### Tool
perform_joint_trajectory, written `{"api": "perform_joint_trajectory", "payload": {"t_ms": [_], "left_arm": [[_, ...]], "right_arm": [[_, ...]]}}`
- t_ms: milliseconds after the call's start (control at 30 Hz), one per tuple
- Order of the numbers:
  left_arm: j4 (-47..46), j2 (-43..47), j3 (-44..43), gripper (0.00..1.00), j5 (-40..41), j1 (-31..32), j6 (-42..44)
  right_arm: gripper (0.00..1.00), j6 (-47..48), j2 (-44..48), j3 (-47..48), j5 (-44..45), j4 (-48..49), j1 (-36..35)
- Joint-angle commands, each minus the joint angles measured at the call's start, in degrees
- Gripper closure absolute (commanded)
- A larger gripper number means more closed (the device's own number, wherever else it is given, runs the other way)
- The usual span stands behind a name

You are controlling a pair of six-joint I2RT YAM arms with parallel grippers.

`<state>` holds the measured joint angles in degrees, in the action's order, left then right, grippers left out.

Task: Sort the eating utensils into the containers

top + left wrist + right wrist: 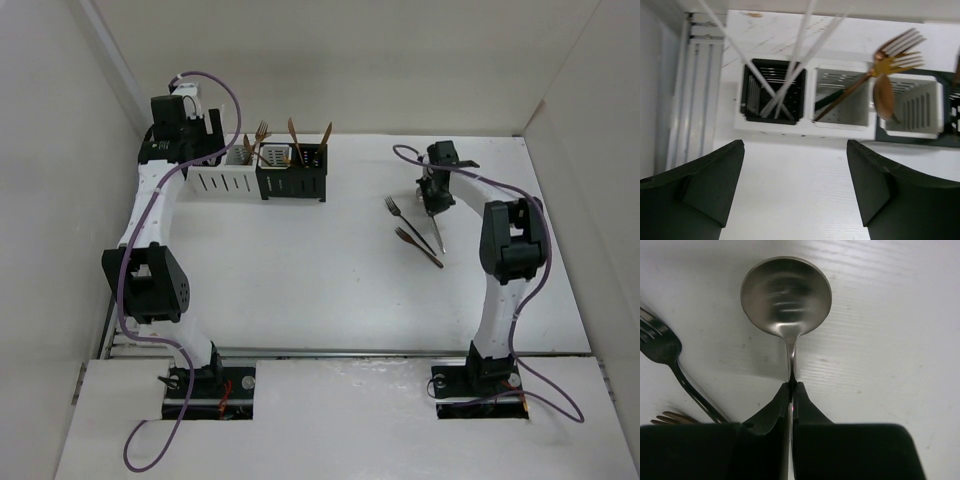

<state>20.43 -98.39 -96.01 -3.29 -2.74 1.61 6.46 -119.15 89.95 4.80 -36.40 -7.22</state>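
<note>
Well to the right of the containers [262,172], as the top view shows them, the right gripper [437,197] sits low over the table [300,290].
- Right wrist view: its fingers [810,412] are pressed together on the thin neck of a silver spoon [786,295], pinching it just behind the bowl.
- The bowl points away from the gripper, hollow side up, with a soft shadow under it. Whether it touches the table cannot be told.

Two more utensils lie flat on the table, also far right of the container row and nearer to it than the spoon is.
- A dark fork [392,207].
- A copper fork [418,247], lying close beside it.
- Both are loose and apart from the pinched spoon.

At the left end of the container row, the left gripper [795,147] hangs above the table just in front of the compartments.
- Its fingers [705,185] are spread wide with nothing between them.

Contents of the row, from the left wrist view:
- The end compartment holds white chopsticks [790,75], leaning and crossed.
- The next compartment holds dark-handled gold forks [900,50], tilted to the right.
- A gold spoon [883,97] hangs over the third compartment. Its handle is hidden.
</note>
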Motion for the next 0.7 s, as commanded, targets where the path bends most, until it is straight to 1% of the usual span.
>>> {"api": "perform_joint_trajectory", "payload": {"t_ms": [0,33,67,133,167,200,233,267,300,367,400,433,467,500,533,600,667], "left_arm": [[-1.00,2.59,-0.15,0.21,-12.15,0.11,2.52],[-0.39,2.59,-0.84,0.21,-15.31,0.63,2.52],[-0.39,2.59,-1.63,0.23,-21.26,0.63,3.48],[1.36,2.59,-2.78,0.23,-25.52,2.90,5.77],[1.98,2.59,-3.91,0.23,-28.50,3.79,6.91],[2.51,2.07,-3.92,0.23,-29.83,4.84,7.96],[3.38,2.06,-4.53,0.23,-32.19,6.85,9.63],[3.39,2.06,-4.54,0.23,-32.22,7.74,10.25],[3.92,2.06,-5.15,0.21,-35.09,8.54,10.26],[3.92,1.54,-5.16,0.20,-38.27,9.77,10.26],[3.92,1.53,-5.16,0.20,-40.63,10.64,9.48],[3.22,1.53,-5.68,0.20,-41.44,10.65,8.68],[2.26,1.01,-5.68,0.20,-42.84,11.35,7.11],[2.25,1.01,-6.20,0.20,-42.85,11.36,7.09],[2.25,1.01,-6.21,0.20,-44.07,11.97,6.40],[2.25,1.01,-6.74,0.20,-44.08,12.58,6.39],[1.64,1.01,-6.74,0.20,-44.08,12.59,6.39]], "right_arm": [[1.00,0.05,8.91,4.87,5.05,5.90,-0.07],[1.00,0.05,10.07,6.27,5.05,6.60,-0.07],[1.00,0.05,11.30,8.55,4.35,7.56,-0.77],[1.00,-0.65,15.33,9.89,2.86,12.39,-2.43],[1.00,-1.27,16.75,9.89,0.59,14.58,-3.49],[1.00,-1.80,17.89,9.89,-0.83,19.74,-6.20],[1.00,-3.11,19.73,8.93,-4.41,22.58,-7.70],[1.00,-3.99,20.27,8.92,-4.45,25.21,-9.28],[1.00,-4.95,20.28,8.23,-8.27,27.59,-12.43],[1.00,-8.89,19.58,8.22,-12.42,33.39,-15.18],[1.00,-10.49,19.05,8.74,-16.71,35.42,-16.32],[1.00,-12.33,18.26,9.27,-19.01,39.53,-17.98],[1.00,-16.18,16.60,9.80,-21.12,41.31,-18.52],[1.00,-17.95,15.63,10.50,-23.06,42.72,-19.05],[1.00,-19.36,14.75,11.29,-26.04,43.86,-19.84],[1.00,-21.83,12.64,12.70,-27.90,46.50,-20.54],[1.00,-22.37,11.85,13.32,-29.75,49.30,-21.25]]}}
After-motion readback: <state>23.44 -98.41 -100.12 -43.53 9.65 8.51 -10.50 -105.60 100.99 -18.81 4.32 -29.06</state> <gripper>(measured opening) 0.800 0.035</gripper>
